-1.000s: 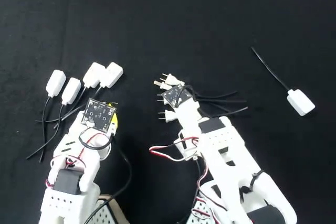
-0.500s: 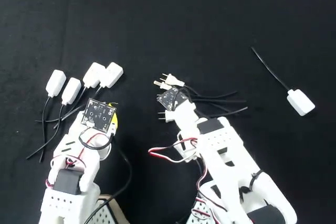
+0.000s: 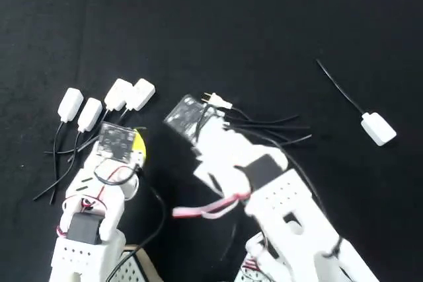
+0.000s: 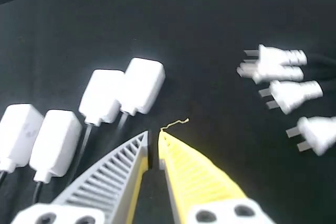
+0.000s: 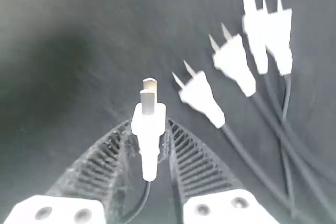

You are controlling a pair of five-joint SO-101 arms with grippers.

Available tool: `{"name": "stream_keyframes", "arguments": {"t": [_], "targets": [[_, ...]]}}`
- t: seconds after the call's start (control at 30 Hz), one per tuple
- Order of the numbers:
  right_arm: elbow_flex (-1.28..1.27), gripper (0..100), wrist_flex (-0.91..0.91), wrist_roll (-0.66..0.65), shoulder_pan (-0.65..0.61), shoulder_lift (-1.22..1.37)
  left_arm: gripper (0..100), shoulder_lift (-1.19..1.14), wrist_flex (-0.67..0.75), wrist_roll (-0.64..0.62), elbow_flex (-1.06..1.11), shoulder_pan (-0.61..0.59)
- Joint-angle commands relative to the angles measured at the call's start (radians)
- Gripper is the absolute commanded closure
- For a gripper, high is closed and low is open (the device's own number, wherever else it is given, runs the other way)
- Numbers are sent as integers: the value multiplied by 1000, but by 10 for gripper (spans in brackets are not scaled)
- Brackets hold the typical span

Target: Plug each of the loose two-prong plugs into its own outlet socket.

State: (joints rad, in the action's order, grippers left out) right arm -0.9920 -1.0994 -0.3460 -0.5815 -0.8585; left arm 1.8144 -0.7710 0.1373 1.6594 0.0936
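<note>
1. Across the black table (image 3: 251, 31), we see four white sockets (image 3: 119, 94) bunched on the left arm's side. A fifth socket (image 3: 378, 128) lies well apart on the far right with its cord.
2. Four loose plugs (image 5: 199, 94) lie side by side between those two groups, with their black cords (image 5: 286, 98) trailing back toward the right arm.
3. We find the held plug (image 5: 148, 116) clamped by its body in the right gripper (image 5: 148, 129). Its prongs stick out past the tips, and the loose plugs lie just beside it.
4. We see the left gripper (image 4: 152, 137) with its fingers together on nothing, tips pointing at the nearer pair of sockets and just short of them.
5. Both arms come in from the near edge. The left arm (image 3: 92, 193) stretches toward the socket cluster, and the right arm (image 3: 284, 196) slants leftward with its wrist over the plugs.
</note>
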Motion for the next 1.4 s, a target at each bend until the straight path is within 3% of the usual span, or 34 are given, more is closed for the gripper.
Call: {"name": "stream_keyframes", "arguments": {"t": [0.0,0.17,0.33,0.47,0.67,0.93,1.37], "targets": [[-15,986,2,18,-110,-128,949,8,28,-100,-48,-81],[-160,986,86,25,-163,-222,953,9,-87,-132,-139,-97],[-335,986,305,-6,-164,-338,953,9,-150,-175,-191,-93],[-429,986,417,5,-164,-443,953,9,-150,-199,-189,22],[-467,986,397,83,-166,-604,949,9,-123,-175,-139,176],[-526,986,376,78,-239,-650,952,9,-123,-135,-151,228],[-539,986,368,78,-241,-656,949,9,-160,-135,-136,309]]}}
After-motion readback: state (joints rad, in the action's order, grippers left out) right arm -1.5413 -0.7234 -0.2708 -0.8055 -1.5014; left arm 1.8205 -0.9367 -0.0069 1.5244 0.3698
